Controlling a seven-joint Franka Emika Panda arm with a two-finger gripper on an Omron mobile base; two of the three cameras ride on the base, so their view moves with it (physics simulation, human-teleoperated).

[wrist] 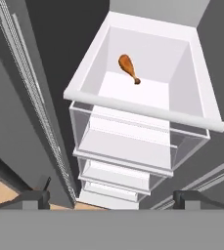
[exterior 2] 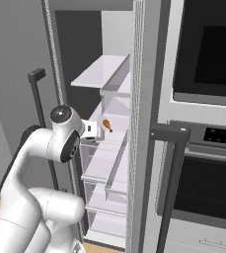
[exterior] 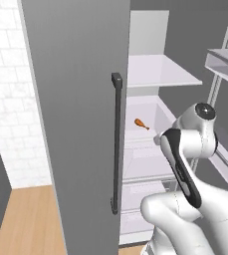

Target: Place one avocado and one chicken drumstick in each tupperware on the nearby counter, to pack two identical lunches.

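- Drumstick retrieval appears to be the step in hand: the chicken drumstick lies alone on the floor of a white fridge bin, at upper centre of the hand view, well apart from the gripper.
- End effector state: fingers spread wide, nothing between them. Both dark fingertips stand at the bottom edge of the hand view, short of the bin.
- Recommended approach, as a judgement: bring the hand over the bin's front rim, then descend into the cavity. The rim and side walls leave limited clearance, so keep the fingers clear of both walls.
- Grasp site: close across the thick meaty end rather than the thin bone end; the taper would likely let the piece slip out.
- Finger alignment: the drumstick lies diagonally, thick end toward upper left of the hand view, bone end toward lower right. Rotate the wrist so the fingers straddle its long axis crosswise.
- Materials: the drumstick is orange-brown, smooth, rounded and club-shaped. The bin is matte white, rectangular, with a thick raised lip.
- Below the bin sit clear drawers, translucent and box-shaped.
- In the left base view, the grey fridge door with its long dark vertical handle stands at centre; the drumstick shows just right of it.
- In the right base view, the drumstick sits at centre-left, beside the robot's wrist.
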